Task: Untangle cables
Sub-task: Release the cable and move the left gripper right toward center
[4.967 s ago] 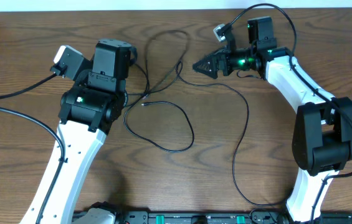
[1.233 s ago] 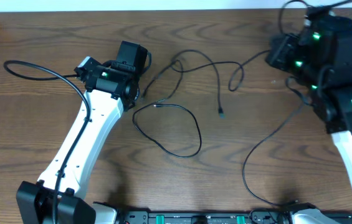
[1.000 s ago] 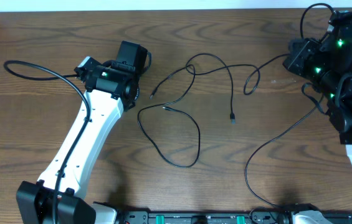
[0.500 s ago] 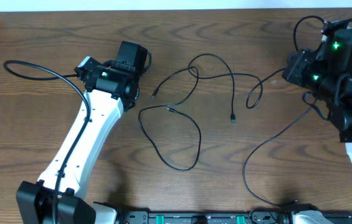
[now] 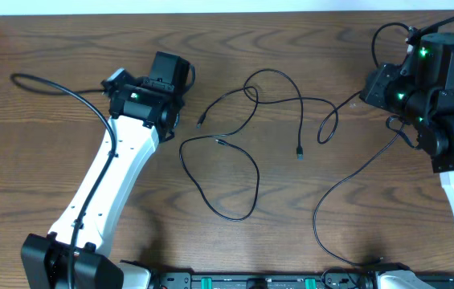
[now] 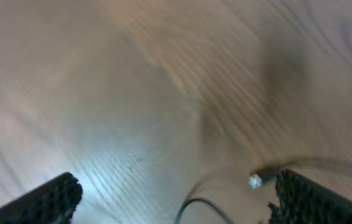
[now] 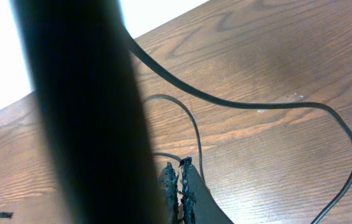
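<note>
Wood-grain table (image 5: pixel 42 201) fills every view. At the left, the left arm (image 5: pixel 118 177) reaches from the near edge to the far-left part of the table. Its wrist view shows the left gripper (image 6: pixel 176 186) with its ribbed pads (image 6: pixel 45 202) spread wide apart over bare wood. A small blurred plug tip (image 6: pixel 255 181) lies just inside the right-hand pad.

Just right of that arm, the thin black cables (image 5: pixel 252 189) lie loose on the table in a big open loop bulging toward the near side. The left plug end (image 5: pixel 200 124) and the middle plug end (image 5: pixel 219 142) sit near the arm. The strands cross farther back, at the middle. From there a smaller arch drops to the right plug end (image 5: pixel 300 152).

One strand curls on rightward to the right gripper (image 5: pixel 365 93). Its fingers (image 7: pixel 179 180) are pressed together at the tip, apparently pinching that strand. A thick black wire (image 7: pixel 82 124) blurs across that wrist view.
</note>
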`<move>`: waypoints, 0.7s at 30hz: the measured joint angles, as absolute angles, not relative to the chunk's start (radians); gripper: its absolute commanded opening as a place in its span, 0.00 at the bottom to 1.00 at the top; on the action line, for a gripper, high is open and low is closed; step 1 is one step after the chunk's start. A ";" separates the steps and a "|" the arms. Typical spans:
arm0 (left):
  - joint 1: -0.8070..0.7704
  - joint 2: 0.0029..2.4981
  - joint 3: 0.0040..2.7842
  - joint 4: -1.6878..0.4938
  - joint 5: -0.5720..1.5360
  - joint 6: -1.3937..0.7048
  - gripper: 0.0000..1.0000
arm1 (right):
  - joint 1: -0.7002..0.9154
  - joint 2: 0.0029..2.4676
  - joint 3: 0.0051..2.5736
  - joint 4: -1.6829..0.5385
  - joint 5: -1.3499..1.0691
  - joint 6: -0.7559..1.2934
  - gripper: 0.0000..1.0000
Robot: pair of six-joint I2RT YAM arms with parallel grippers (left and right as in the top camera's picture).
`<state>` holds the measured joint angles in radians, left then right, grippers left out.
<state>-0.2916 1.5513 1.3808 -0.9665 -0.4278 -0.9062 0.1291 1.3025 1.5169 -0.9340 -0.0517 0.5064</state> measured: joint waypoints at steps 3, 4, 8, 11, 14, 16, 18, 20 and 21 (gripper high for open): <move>-0.292 1.551 1.381 -0.914 -0.274 -0.580 1.00 | 0.129 1.303 1.517 -0.930 -0.049 0.506 0.01; -0.292 1.551 1.381 -0.915 -0.229 -0.506 0.98 | 0.129 1.303 1.517 -0.928 -0.049 0.506 0.01; -0.293 1.551 1.381 -0.919 0.045 -0.126 0.98 | 0.129 1.303 1.517 -0.926 -0.048 0.506 0.01; -0.294 1.551 1.381 -0.916 0.114 -0.025 0.98 | 0.129 1.303 1.517 -0.925 -0.048 0.506 0.01; -0.294 1.551 1.381 -0.902 0.145 0.035 0.97 | 0.129 1.303 1.517 -0.925 -0.048 0.506 0.01; -0.294 1.551 1.381 -0.911 0.182 0.054 0.98 | 0.129 1.303 1.517 -0.924 -0.048 0.506 0.01; -0.297 1.551 1.381 -0.909 0.219 0.089 0.98 | 0.129 1.303 1.517 -0.923 -0.048 0.506 0.01; -0.307 1.551 1.381 -0.912 0.278 0.181 0.98 | 0.129 1.303 1.517 -0.923 -0.048 0.506 0.01; -0.319 1.551 1.381 -0.915 0.302 0.235 0.97 | 0.129 1.303 1.517 -0.923 -0.048 0.506 0.01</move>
